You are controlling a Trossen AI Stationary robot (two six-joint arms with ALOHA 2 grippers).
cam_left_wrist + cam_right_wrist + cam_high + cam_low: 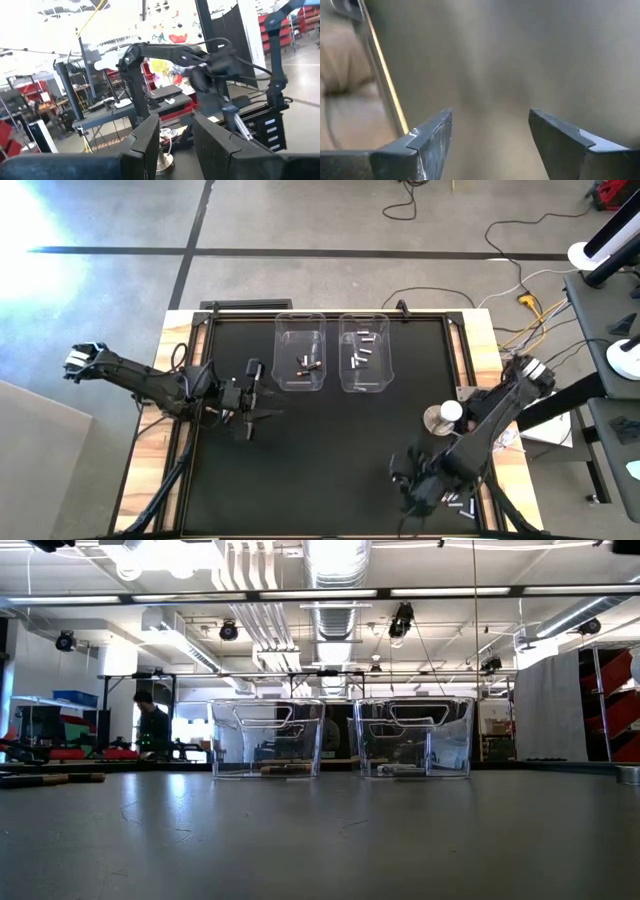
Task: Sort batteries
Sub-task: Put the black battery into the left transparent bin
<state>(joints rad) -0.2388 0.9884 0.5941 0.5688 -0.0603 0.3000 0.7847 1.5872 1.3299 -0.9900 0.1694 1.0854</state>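
Batteries point(308, 365), small cylinders, lie in two clear rigid plastic bins: dark ones in the left bin point(299, 330), silvery ones point(364, 350) in the right bin point(363, 385). I see more silvery ones point(460, 502) at the black mat's point(330, 450) right edge. My right gripper point(490, 135) hangs there, fingers spread, empty. My left gripper point(176, 145) hovers near the left edge, fingers parted, nothing between. Mid-mat lies open.

1. The left arm point(150, 380) is dark, built of slim jointed segments, with a white block at its outer end in the high view's left.
2. The right arm point(495, 415) is dark too, with a white band near its base.
3. The right gripper point(490, 137) has two dark wedge-shaped fingers point(427, 137) with worn, pale edges.
4. The left gripper point(175, 137) has black, flat-faced fingers.
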